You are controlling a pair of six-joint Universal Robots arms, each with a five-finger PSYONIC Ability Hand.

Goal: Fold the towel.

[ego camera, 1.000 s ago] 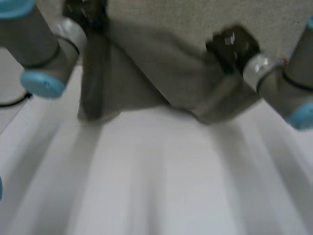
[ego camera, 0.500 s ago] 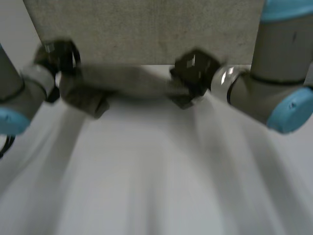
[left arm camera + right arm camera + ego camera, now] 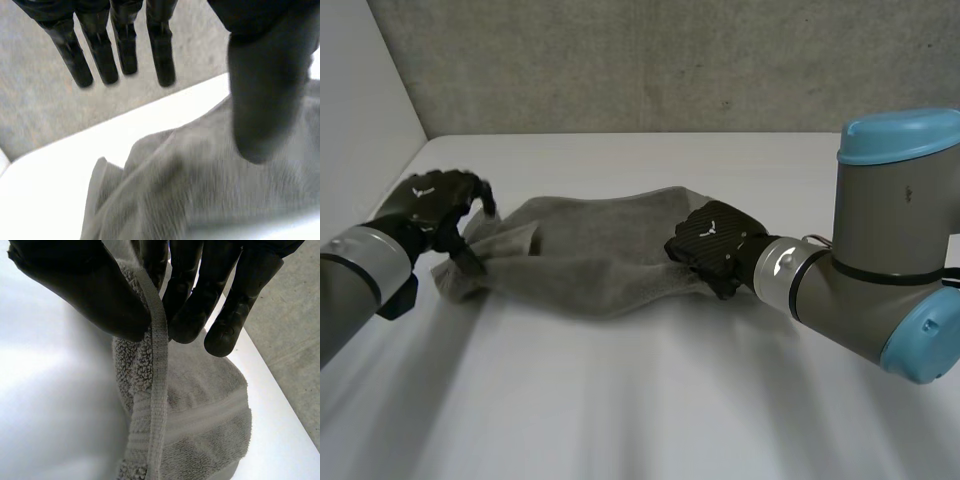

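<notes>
Towel [image 3: 590, 255] bunched on table [image 3: 620, 400]; right hand [image 3: 715, 240] pinches its edge; left hand [image 3: 435, 200] straight-fingered, holding nothing.

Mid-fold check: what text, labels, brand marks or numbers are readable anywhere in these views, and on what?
No words, numbers or brand names can be read.
On the back of the left hand: a small white mark, too small to read.
On the back of the right hand: a similar mark, also too small to read.
On the towel: a plain woven band, no print on it.
</notes>
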